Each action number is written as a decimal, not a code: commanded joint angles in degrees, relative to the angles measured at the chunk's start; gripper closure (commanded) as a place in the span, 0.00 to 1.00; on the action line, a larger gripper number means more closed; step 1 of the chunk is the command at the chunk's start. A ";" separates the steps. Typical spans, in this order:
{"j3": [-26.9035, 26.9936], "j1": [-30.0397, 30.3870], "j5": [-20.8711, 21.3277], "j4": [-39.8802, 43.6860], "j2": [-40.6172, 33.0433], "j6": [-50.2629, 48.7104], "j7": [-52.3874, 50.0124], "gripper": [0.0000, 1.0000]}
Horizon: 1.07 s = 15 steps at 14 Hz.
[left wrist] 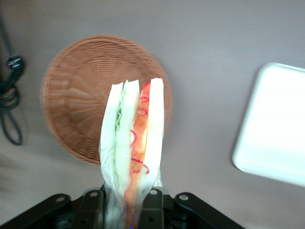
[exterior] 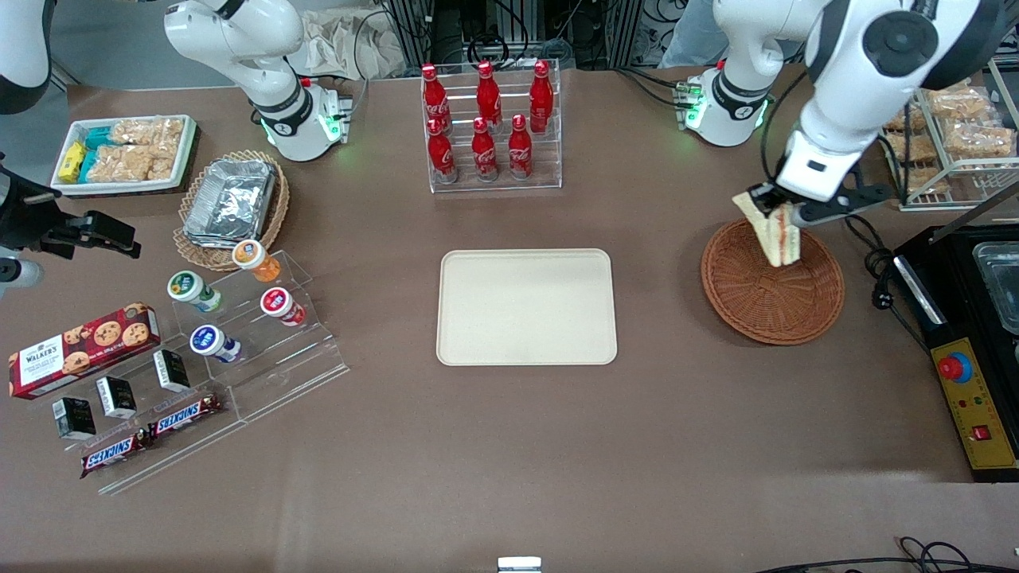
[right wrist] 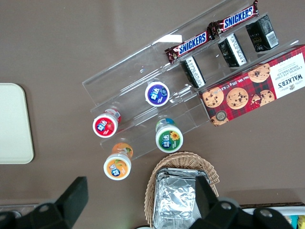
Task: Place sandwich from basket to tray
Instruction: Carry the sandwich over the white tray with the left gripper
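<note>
My left gripper is shut on the sandwich, a pale bread wedge with red, orange and green filling. The sandwich hangs in the air above the round reddish-brown wicker basket, lifted off its floor. In the left wrist view the sandwich stands out from between the black fingers, with the basket below it holding nothing else. The cream-beige tray lies flat at the table's middle, toward the parked arm from the basket; its corner shows in the wrist view.
A clear rack of red cola bottles stands farther from the front camera than the tray. A black machine with a yellow panel and its cable sit beside the basket at the working arm's end. Snack displays lie toward the parked arm's end.
</note>
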 commanded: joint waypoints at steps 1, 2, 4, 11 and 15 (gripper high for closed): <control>0.48 -8.00 -3.33 8.15 7.44 -2.18 -0.87 1.00; 0.48 -11.17 -4.30 9.82 9.72 -1.57 -2.54 1.00; 0.48 -16.97 -4.75 11.07 14.30 2.01 -5.79 1.00; 0.48 -22.80 -3.79 9.84 33.01 21.61 -9.32 1.00; 0.57 -22.80 -2.82 9.84 40.05 29.27 -8.88 1.00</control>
